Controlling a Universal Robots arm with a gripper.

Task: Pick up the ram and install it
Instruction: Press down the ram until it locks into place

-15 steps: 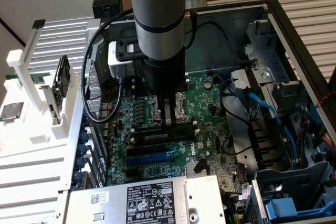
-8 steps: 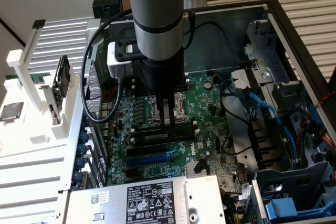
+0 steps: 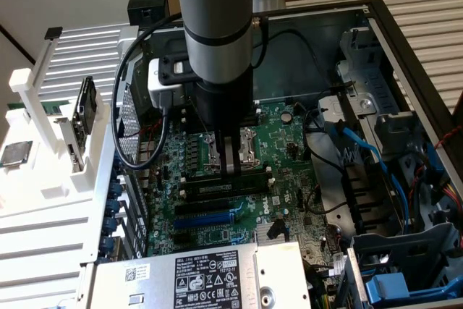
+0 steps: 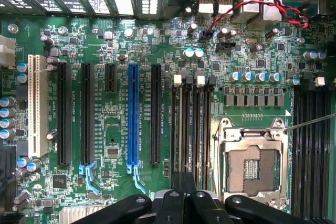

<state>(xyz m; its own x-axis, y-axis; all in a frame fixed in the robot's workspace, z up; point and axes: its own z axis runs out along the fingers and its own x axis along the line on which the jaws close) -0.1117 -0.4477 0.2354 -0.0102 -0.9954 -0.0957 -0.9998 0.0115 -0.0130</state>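
Exterior view: fingers (image 3: 231, 163) pinched shut at centre frame, just above the black memory slots (image 3: 224, 184) on the motherboard (image 3: 289, 150). Hard to tell whether the ram sits edge-on between them. Likely light, stiff, fragile; best gripped along its long edges, clear of chips.

Green motherboard (image 4: 131, 40) with blue slot (image 4: 133, 116), empty processor socket (image 4: 254, 167), red wires (image 4: 247, 9).

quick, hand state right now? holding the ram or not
hand: closed, down over the memory slots on the motherboard; whether the ram is between its fingers cannot be told.
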